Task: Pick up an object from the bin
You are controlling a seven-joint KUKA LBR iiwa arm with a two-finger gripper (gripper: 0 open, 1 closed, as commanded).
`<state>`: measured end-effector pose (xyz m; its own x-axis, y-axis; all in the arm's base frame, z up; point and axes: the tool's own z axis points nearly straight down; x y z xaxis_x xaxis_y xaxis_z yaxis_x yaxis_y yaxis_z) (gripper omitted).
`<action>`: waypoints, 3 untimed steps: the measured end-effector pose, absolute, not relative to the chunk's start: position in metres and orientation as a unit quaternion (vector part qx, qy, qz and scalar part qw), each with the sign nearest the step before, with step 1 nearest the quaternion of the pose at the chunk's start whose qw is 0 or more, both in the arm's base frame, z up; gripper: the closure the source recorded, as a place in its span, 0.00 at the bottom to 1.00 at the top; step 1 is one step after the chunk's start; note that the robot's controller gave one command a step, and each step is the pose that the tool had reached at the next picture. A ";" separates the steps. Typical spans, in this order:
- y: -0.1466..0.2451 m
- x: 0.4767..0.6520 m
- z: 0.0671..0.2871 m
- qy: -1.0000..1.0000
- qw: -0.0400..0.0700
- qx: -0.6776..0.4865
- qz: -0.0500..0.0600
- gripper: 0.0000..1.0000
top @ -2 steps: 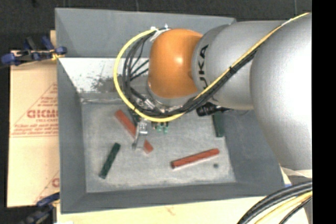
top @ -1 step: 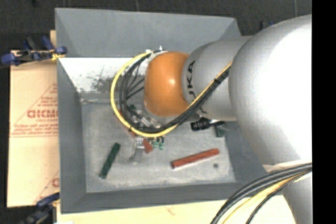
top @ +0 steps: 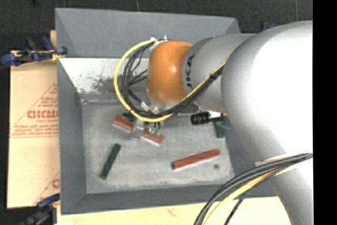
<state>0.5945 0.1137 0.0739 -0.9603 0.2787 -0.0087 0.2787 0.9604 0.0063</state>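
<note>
Centrally, a little left of the middle of the floor of the bin (top: 71, 129), the tool (top: 138, 130) is seen low over the grey metal. A red-brown stick is seen at its fingers (top: 122, 123), one end set toward the upper left and the other toward the lower right. A grey metal finger is seen in front of the stick's middle, and nothing is seen clamped.

Other loose things are found below the tool. A dark green bar (top: 110, 160) lies flat to the lower left, slightly tilted from upright in the view and apart from the stick at the fingers. Another red-brown stick (top: 195, 159) lies to the lower right, nearly level, with its right end raised a little. A small dark speck (top: 216, 167) is seen just beneath that end.

To the right of the tool, a black cylinder (top: 202, 118) lies on its side, partly covered by the arm. A dark teal piece (top: 220, 129) is seen just beside it, at the arm's edge.

Above the tool, the wrist is capped by the orange cover (top: 167, 74), and yellow and black cables (top: 120, 76) are looped round its left side.
</note>
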 end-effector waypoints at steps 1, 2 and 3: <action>0.113 0.593 0.071 0.990 0.002 0.141 0.001 0.00; 0.113 0.592 0.071 0.990 0.001 0.141 0.001 1.00; 0.113 0.592 0.071 0.990 0.001 0.141 0.001 1.00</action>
